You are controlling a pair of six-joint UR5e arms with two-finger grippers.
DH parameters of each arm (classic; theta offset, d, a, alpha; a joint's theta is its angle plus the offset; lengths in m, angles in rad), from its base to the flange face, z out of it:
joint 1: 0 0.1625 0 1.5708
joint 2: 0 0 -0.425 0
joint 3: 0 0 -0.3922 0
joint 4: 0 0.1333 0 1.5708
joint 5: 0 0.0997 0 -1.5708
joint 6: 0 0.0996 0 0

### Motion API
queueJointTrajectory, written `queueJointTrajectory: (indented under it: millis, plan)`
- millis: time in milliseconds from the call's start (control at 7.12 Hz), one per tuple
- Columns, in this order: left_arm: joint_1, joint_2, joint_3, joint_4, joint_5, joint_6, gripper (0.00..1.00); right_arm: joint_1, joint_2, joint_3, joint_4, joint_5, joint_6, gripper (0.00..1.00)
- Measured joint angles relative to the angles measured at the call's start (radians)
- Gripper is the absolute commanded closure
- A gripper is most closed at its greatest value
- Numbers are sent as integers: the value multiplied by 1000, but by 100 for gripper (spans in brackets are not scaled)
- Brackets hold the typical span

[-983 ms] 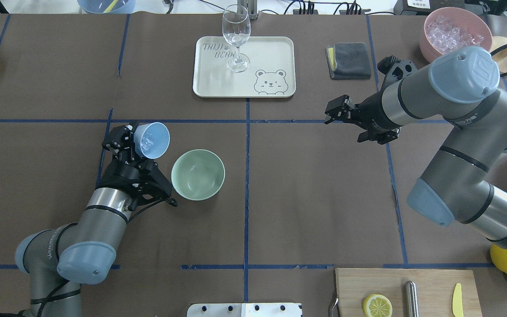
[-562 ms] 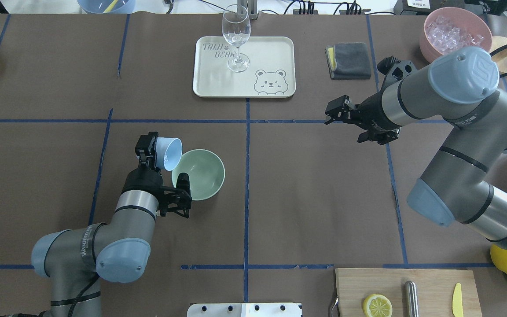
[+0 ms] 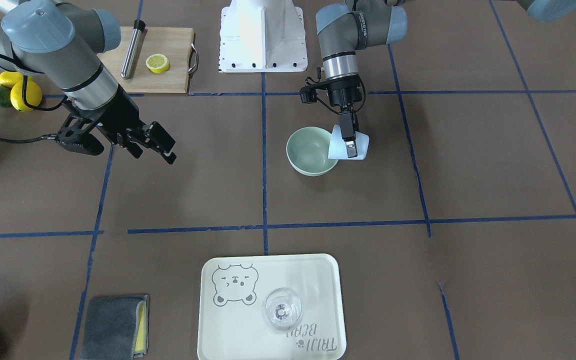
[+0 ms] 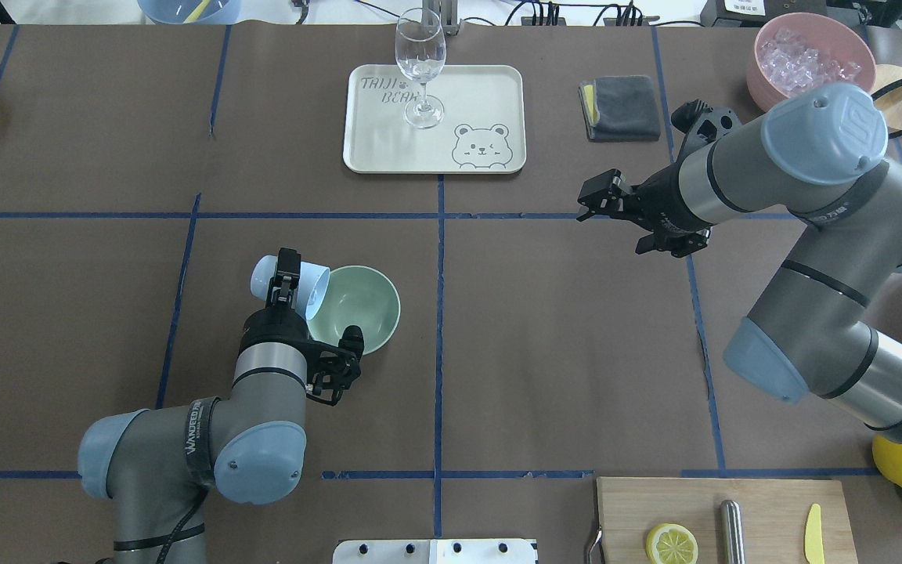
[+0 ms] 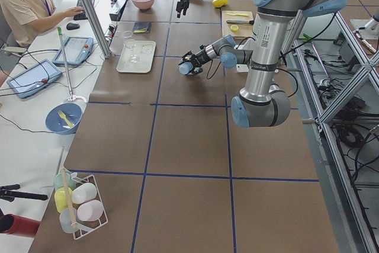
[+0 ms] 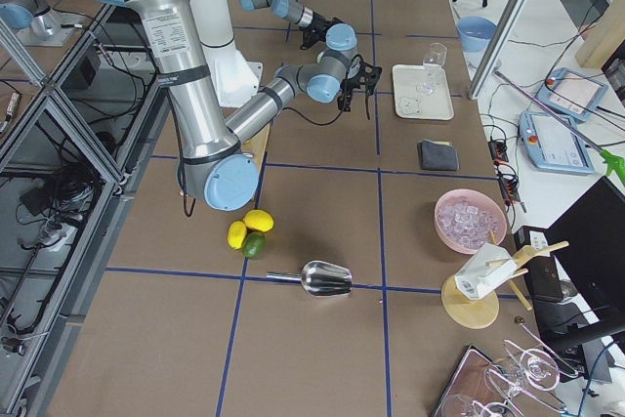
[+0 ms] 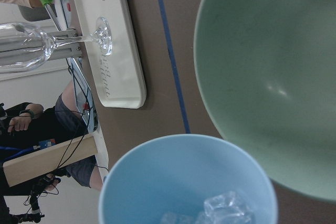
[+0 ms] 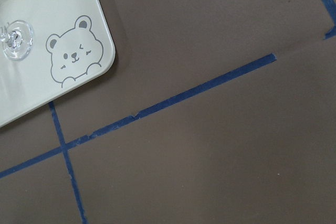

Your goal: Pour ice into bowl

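My left gripper (image 4: 288, 280) is shut on a light blue cup (image 4: 298, 282), which lies tipped on its side with its mouth over the left rim of the mint-green bowl (image 4: 365, 305). From the front camera the cup (image 3: 360, 149) leans against the bowl (image 3: 308, 150) under the left gripper (image 3: 349, 145). In the left wrist view a few clear ice cubes (image 7: 226, 209) sit inside the cup near its lip (image 7: 157, 156), and the bowl's inside (image 7: 273, 66) looks bare. My right gripper (image 4: 586, 202) hangs open and empty above the table, far right of the bowl.
A cream tray (image 4: 482, 86) with a wine glass (image 4: 420, 66) stands at the far middle. A grey cloth (image 4: 623, 108) and a pink container of ice (image 4: 811, 55) are at the far right. A cutting board (image 4: 764, 517) with a lemon half (image 4: 671, 543) lies near the right.
My left arm carried the blue cup right to the bowl's rim and tipped it over onto its side, mouth toward the bowl. The right arm stayed still.
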Motion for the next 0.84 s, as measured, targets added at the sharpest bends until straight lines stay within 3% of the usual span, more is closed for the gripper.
queueJointTrajectory:
  millis: [843]
  plan:
    - [28, -82, -44, 333, -15, 49, 100, -2, -4, -1, 0, -3, 6, 0]
